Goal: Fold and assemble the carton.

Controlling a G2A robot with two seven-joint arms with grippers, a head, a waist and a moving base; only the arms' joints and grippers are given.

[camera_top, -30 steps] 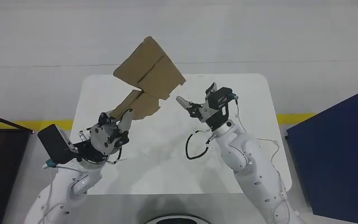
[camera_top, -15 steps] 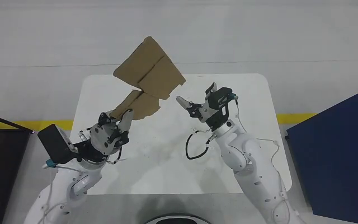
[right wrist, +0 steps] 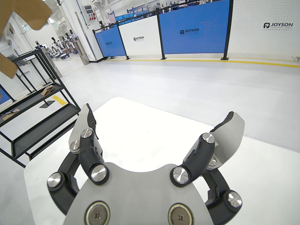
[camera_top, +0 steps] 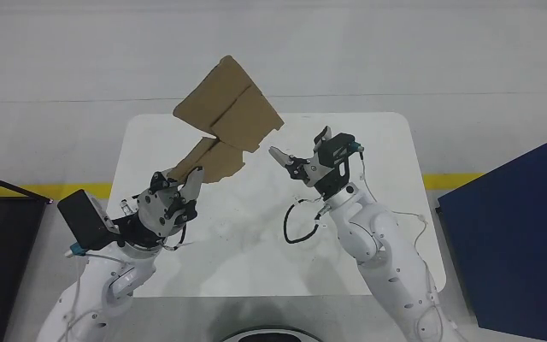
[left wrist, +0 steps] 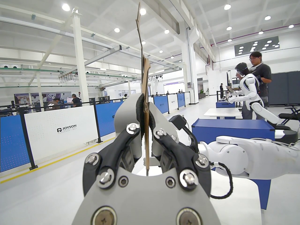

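Observation:
A flat, unfolded brown carton (camera_top: 228,115) hangs in the air over the far left part of the white table (camera_top: 256,231). My left gripper (camera_top: 189,178) is shut on the carton's lower flap, near the table's left side. In the left wrist view the carton (left wrist: 144,87) stands edge-on between the clamped fingers (left wrist: 131,108). My right gripper (camera_top: 299,154) is open and empty over the table's middle, a short way right of the carton. In the right wrist view its gripper (right wrist: 161,120) has wide-spread fingers, and a carton corner (right wrist: 28,5) shows beyond them.
A dark blue cabinet (camera_top: 504,239) stands off the table's right side. A black shelf rack (right wrist: 35,108) stands on the floor beyond one table edge. A loose black cable (camera_top: 295,224) hangs at my right forearm above the table.

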